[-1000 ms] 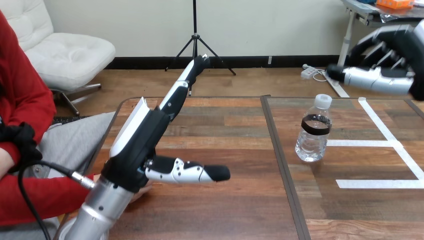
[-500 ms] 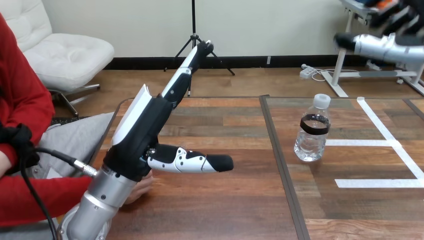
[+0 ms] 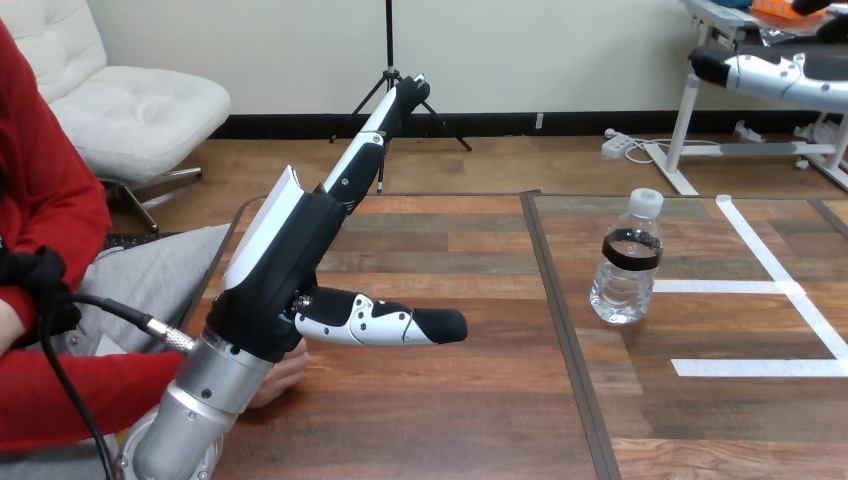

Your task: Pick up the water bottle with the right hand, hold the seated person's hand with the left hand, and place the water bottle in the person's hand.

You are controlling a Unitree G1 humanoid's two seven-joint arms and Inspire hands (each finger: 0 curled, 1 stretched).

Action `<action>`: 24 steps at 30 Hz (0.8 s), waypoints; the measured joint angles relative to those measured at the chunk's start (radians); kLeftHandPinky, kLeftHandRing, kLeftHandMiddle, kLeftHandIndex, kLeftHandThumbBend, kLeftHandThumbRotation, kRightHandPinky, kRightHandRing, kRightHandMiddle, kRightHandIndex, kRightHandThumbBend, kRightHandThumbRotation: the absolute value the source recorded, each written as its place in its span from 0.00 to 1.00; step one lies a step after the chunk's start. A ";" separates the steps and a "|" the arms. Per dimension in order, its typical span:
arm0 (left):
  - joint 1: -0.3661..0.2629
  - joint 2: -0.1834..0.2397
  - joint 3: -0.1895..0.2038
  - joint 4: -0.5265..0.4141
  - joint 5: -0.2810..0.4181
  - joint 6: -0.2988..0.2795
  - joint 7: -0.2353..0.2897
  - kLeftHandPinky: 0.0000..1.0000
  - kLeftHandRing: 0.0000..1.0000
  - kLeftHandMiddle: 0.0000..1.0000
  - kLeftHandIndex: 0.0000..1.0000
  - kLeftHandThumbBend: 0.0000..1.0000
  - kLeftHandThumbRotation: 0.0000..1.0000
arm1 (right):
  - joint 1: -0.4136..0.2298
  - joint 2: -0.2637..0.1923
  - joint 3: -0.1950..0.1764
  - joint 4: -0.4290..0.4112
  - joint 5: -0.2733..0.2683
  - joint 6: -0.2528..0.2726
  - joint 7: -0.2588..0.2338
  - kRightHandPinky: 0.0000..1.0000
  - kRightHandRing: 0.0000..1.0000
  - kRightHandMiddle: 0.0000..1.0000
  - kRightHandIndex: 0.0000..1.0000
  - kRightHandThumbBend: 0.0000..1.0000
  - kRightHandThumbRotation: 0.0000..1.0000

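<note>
A clear water bottle (image 3: 628, 262) with a white cap and a dark band stands upright on the table's right half. High above it and to its right is my right hand (image 3: 765, 76), open and holding nothing, mostly cut off by the view's top right corner. My left hand (image 3: 300, 235) is raised over the table's left part and is open, with straight fingers (image 3: 375, 130) pointing up and away and the thumb (image 3: 385, 324) sticking out to the right. The person's hand (image 3: 285, 375) lies on the table near its left edge, under my left wrist; I cannot tell whether they touch.
The wooden table (image 3: 450, 400) has a dark seam (image 3: 560, 330) down its middle. White tape lines (image 3: 780, 290) mark the right half, beside the bottle. The person's red sleeve (image 3: 60, 400) lies along the table's near left corner.
My right hand has risen and moved right, from beside the bottle's top to the view's top right corner. My left hand has lifted slightly. The bottle has not moved.
</note>
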 measured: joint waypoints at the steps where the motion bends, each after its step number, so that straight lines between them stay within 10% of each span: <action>1: 0.000 0.000 0.000 0.000 0.000 0.000 0.000 1.00 1.00 1.00 1.00 1.00 0.48 | -0.002 0.006 0.001 0.022 0.005 -0.011 -0.012 0.74 0.85 0.88 0.89 1.00 0.60; 24: 0.006 0.000 -0.001 -0.003 -0.001 0.005 -0.002 1.00 1.00 1.00 1.00 1.00 0.48 | -0.051 0.128 0.091 0.478 0.037 -0.220 -0.167 0.69 0.82 0.87 0.91 1.00 0.57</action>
